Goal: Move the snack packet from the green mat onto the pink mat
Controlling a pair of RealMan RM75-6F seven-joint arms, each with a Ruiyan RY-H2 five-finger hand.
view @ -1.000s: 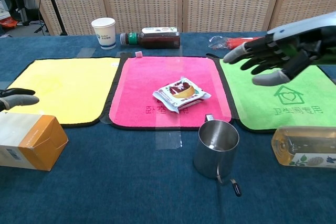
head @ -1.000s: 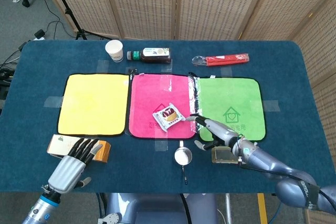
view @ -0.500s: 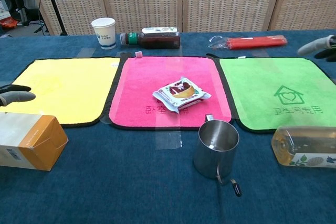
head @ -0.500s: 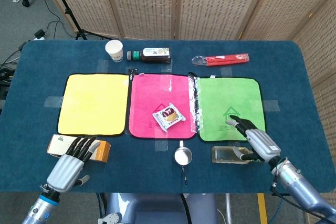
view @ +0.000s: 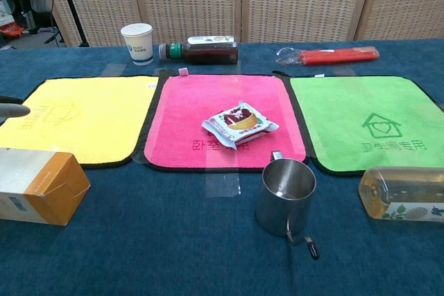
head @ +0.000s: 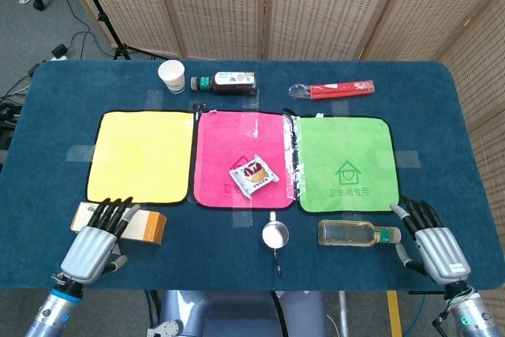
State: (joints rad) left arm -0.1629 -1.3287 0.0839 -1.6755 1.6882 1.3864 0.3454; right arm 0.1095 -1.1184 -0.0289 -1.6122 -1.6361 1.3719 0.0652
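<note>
The snack packet (head: 253, 175) (view: 240, 124) lies flat near the middle of the pink mat (head: 237, 133) (view: 194, 105). The green mat (head: 347, 147) (view: 347, 109) to its right is bare. My right hand (head: 435, 247) hovers open at the table's near right edge, with a fingertip at the green mat's near right corner, and shows only in the head view. My left hand (head: 96, 241) is open at the near left edge, beside the orange box (head: 150, 227) (view: 38, 185); in the chest view only a fingertip (view: 12, 109) shows.
A metal cup (head: 274, 235) (view: 284, 194) stands in front of the pink mat. A clear bottle (head: 353, 233) (view: 406, 193) lies in front of the green mat. A yellow mat (head: 142, 155), paper cup (head: 171, 76), dark bottle (head: 227, 81) and red packet (head: 335, 89) lie further off.
My right hand has drawn back from the edge of the pink mat, across the green mat, to the near right table edge. The packet has stayed put. The left hand shifted slightly.
</note>
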